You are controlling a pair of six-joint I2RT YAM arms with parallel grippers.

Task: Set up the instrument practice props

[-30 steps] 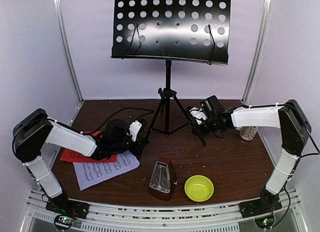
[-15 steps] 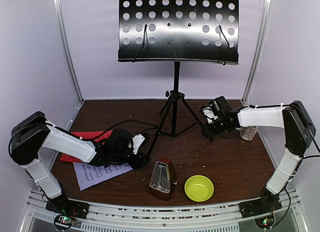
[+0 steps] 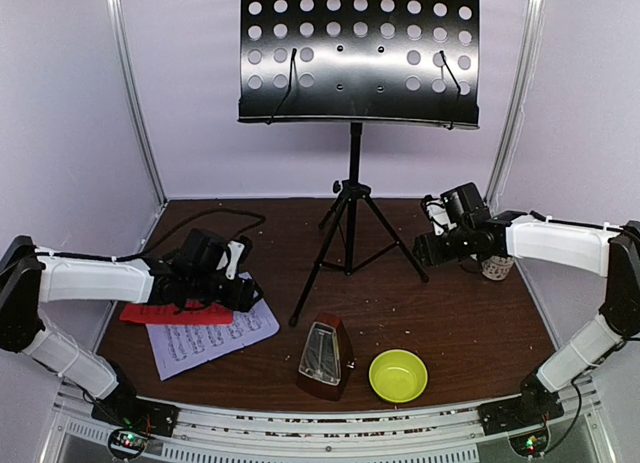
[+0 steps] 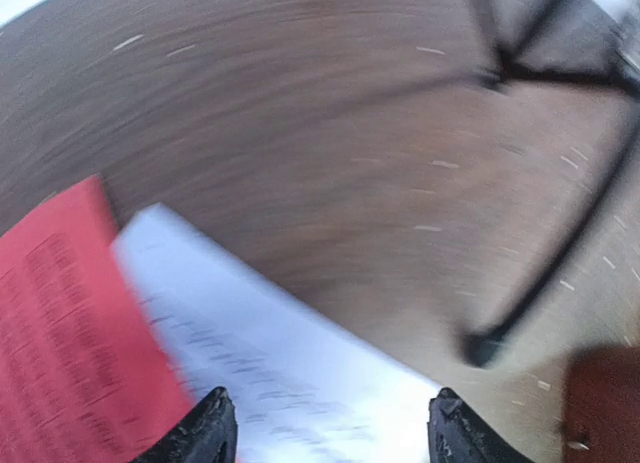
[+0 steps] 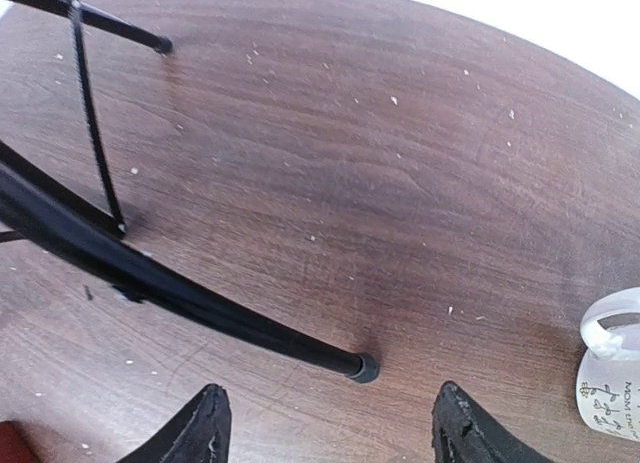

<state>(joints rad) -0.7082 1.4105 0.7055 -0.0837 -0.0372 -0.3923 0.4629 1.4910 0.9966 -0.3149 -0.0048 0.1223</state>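
1. Overhead, the stand point(image 3: 353, 158) is upright at the back of the desk point(image 3: 460, 323), with its tripod feet down. The red sheet point(image 3: 140, 312) and white sheet point(image 3: 205, 341) lie flat and touching at front left. The metronome point(image 3: 325, 358) stands front centre, near a bowl point(image 3: 398, 376).
2. Also from above, the left arm point(image 3: 95, 280) reaches low over the sheets. The right arm point(image 3: 555, 241) reaches toward the stand's right foot, with a mug point(image 3: 497, 268) just behind it.
3. The stand is probably stiff metal but top-heavy under its wide panel. A hold low on the pole or a leg looks safer than one on the panel.
4. At the left wrist the picture is blurred. The left jaws stand apart with nothing between the fingertips point(image 4: 205, 428), above the white sheet where it meets the red one.
5. Both sheets look thin, light and limp. Lying flat, they offer little to pinch, so a free corner or edge is the likely place to take them.
6. At the right wrist, the right jaws are likewise spread and empty. The leg's foot point(image 5: 362, 366) sits on the desk just beyond the gap, touching neither fingertip.
7. The metronome should be rigid, but its sloped sides and clear cover may be slippery and fragile. A low grip across two opposite faces seems best.
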